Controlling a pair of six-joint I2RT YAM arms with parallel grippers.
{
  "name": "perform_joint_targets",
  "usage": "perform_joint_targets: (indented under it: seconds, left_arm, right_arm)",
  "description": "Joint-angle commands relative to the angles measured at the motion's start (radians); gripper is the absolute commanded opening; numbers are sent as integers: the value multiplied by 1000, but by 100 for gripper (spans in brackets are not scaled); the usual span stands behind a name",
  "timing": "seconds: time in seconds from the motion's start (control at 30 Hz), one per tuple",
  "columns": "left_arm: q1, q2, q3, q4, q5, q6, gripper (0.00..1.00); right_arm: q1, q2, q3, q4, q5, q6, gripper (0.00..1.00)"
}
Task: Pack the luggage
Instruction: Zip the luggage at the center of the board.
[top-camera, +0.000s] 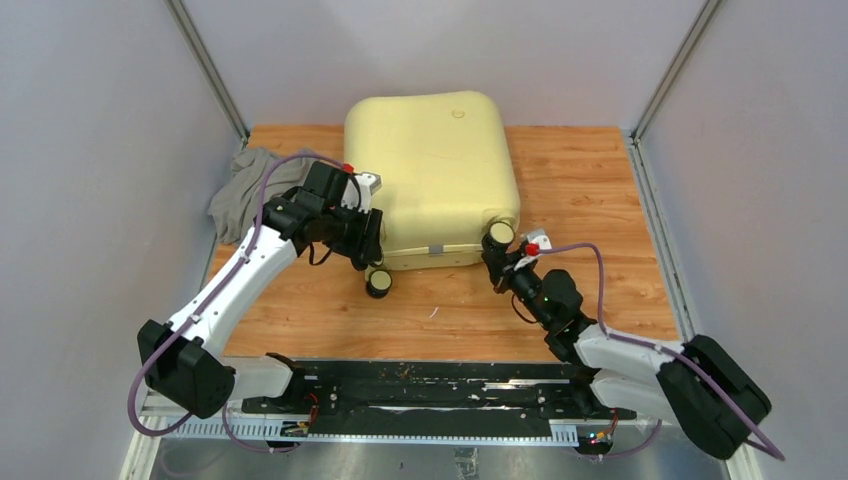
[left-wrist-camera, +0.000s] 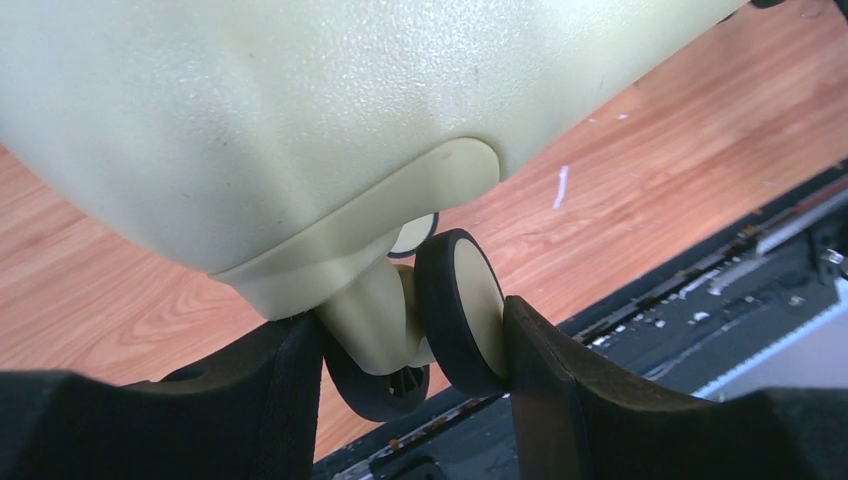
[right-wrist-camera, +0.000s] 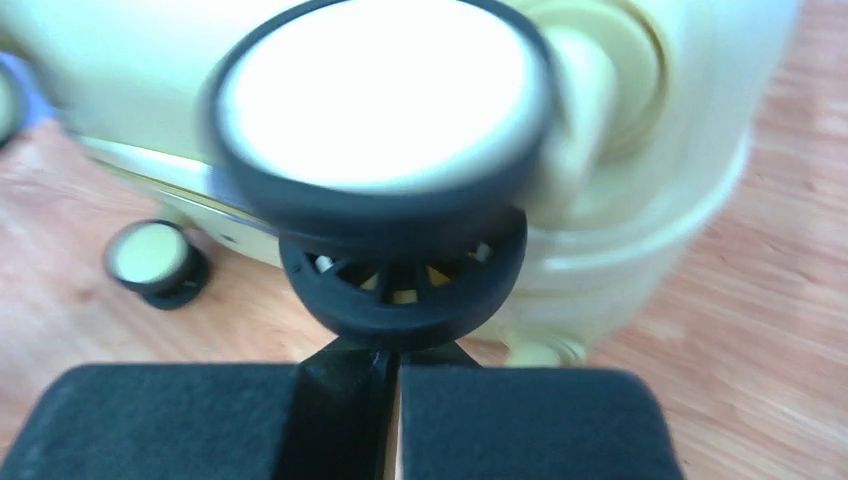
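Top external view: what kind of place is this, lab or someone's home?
Likely a lab robot cell, not a home: plain grey panel walls with metal corner posts, a wood-grain table, and left arm and right arm bolted to a black base rail.

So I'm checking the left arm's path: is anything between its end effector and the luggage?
Nothing visible does: the left end effector sits right at the luggage, its fingers pressed against both sides of a corner wheel.
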Motion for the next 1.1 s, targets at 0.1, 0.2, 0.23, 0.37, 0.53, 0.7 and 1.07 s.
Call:
perform_joint_targets:
  seconds: [0.1, 0.2, 0.23, 0.37, 0.53, 0.7, 1.07]
  left_arm:
    - [-33, -47, -33, 166, 405, 49, 0]
    - [-41, -50, -60, 194, 420, 18, 0]
    - [-54, -52, -62, 197, 418, 16, 0]
    - [-63, -79, -50, 187, 400, 14, 0]
    - [-33, -126, -14, 172, 333, 37, 0]
    - [-21, -149, -39, 171, 271, 52, 0]
    - [-16, -256, -107, 113, 170, 131, 0]
  right_arm:
    - [92, -102, 3, 106, -197, 117, 0]
    - [209, 21, 96, 174, -153, 73, 0]
    - [231, 66, 137, 169, -167, 59, 0]
    - [246, 95, 154, 197, -93, 50, 1]
    - [233, -274, 127, -337, 161, 63, 38]
    - [231, -565, 96, -767, 320, 189, 49]
    - [-31, -386, 209, -824, 37, 220, 51]
